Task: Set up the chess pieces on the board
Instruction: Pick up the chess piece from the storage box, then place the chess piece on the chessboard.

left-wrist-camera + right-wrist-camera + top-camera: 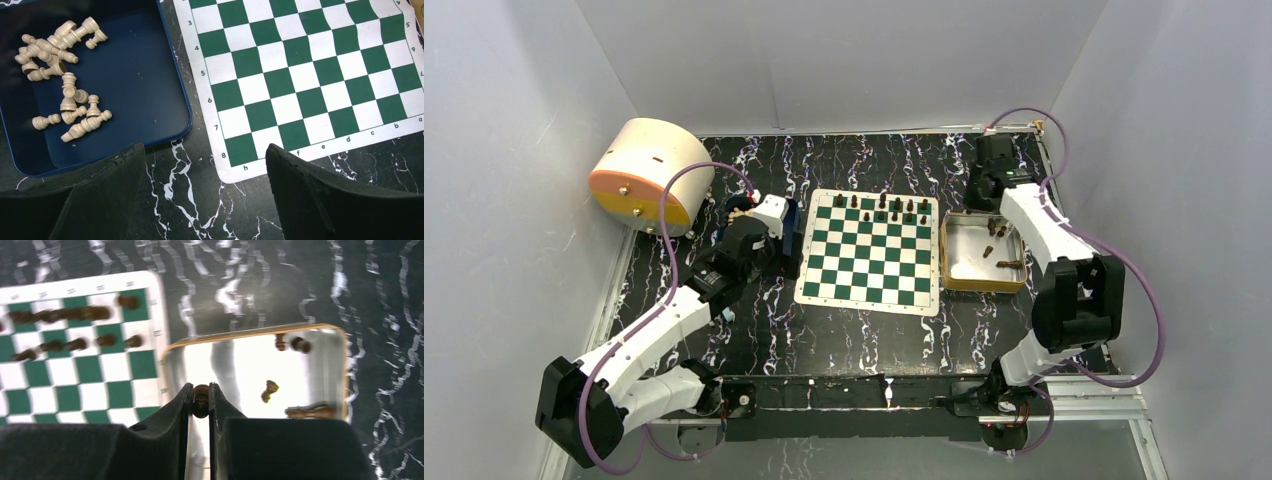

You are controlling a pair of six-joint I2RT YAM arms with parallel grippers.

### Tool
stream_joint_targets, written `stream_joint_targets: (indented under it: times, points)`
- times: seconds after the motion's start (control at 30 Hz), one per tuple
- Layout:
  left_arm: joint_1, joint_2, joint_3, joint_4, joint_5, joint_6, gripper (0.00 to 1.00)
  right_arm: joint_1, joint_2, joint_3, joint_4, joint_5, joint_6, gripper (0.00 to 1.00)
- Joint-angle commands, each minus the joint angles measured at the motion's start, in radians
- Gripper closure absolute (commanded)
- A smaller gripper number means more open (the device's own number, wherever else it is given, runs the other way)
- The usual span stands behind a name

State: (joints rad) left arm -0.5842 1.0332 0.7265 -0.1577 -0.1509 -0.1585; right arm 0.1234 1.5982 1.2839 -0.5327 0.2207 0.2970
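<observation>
The green and white board (pixel 871 250) lies mid-table. Dark chess pieces (pixel 889 208) stand in its two far rows, blurred in the right wrist view (pixel 75 344). A few more dark pieces (pixel 270 390) lie loose in the gold tray (pixel 982 283) to the board's right. My right gripper (pixel 200 392) hangs over the tray's board-side edge, shut on a small dark chess piece (pixel 200 402) pinched between its fingertips. My left gripper (pixel 205 155) is open and holds nothing, hovering above the bare table off the board's corner (pixel 240 165).
A blue tray (pixel 130 75) with several cream chess pieces (pixel 65 95) sits just left of the board. A round cream and orange container (pixel 646 175) stands at the back left. Grey walls close in the black marbled table (pixel 844 340).
</observation>
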Motion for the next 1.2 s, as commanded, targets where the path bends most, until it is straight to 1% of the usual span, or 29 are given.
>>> stream_joint_targets:
  times: [0.0,0.13,0.33,0.53,0.73,0.9,1.17]
  points:
    - [0.004,-0.017,0.007,0.009,-0.029,-0.034,0.14,0.138,-0.053,0.042,-0.002,-0.011,0.039,0.80]
    - [0.004,-0.032,0.016,0.003,-0.042,-0.051,0.15,0.266,-0.030,0.028,0.032,-0.001,0.060,0.80]
    - [0.004,-0.087,0.017,-0.057,-0.069,-0.064,0.16,0.436,0.055,0.017,0.085,0.025,0.087,0.80]
    - [0.004,-0.198,-0.004,-0.083,-0.096,-0.063,0.18,0.571,0.196,0.111,0.099,0.043,0.088,0.80]
    - [0.004,-0.287,-0.031,-0.088,-0.145,-0.011,0.18,0.654,0.358,0.251,0.029,0.075,0.079,0.78]
    - [0.004,-0.316,-0.042,-0.097,-0.168,-0.004,0.18,0.700,0.433,0.322,-0.005,0.087,0.077,0.77]
    - [0.004,-0.334,-0.051,-0.091,-0.173,-0.002,0.18,0.739,0.477,0.328,-0.016,0.069,0.097,0.75]
